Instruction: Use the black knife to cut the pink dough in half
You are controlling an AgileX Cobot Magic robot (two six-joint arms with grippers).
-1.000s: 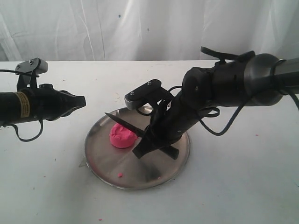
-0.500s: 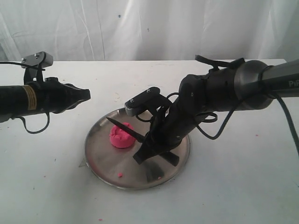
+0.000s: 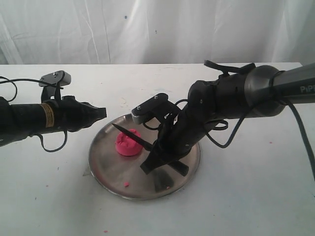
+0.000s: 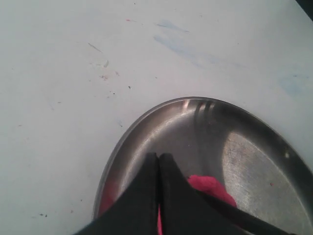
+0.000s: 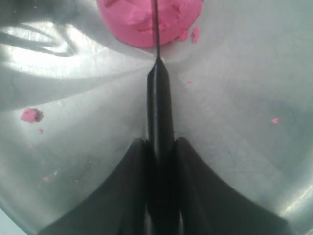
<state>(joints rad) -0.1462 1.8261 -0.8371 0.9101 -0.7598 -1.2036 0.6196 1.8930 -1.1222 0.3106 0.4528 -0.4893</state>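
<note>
The pink dough (image 3: 128, 143) is a rough-topped lump on the left half of the steel plate (image 3: 113, 172). My right gripper (image 3: 156, 156) is shut on the black knife (image 3: 132, 135), whose handle runs between the fingers (image 5: 131, 166). The thin blade (image 5: 156, 24) lies across the top of the pink dough (image 5: 137, 22), pointing left in the exterior view. My left gripper (image 3: 102, 113) is shut with nothing in it, hovering over the plate's left rim (image 4: 117, 147), just apart from the pink dough (image 4: 212, 188).
A tiny pink crumb (image 3: 126, 184) lies near the plate's front rim, seen too as the crumb (image 5: 30, 115). The plate sits on a white table (image 3: 256, 196) with faint pink specks. A white curtain (image 3: 157, 29) closes the back.
My left arm has moved right, bringing its shut gripper from beside the plate to over its left rim. The right gripper and knife shifted slightly, the blade staying over the dough.
</note>
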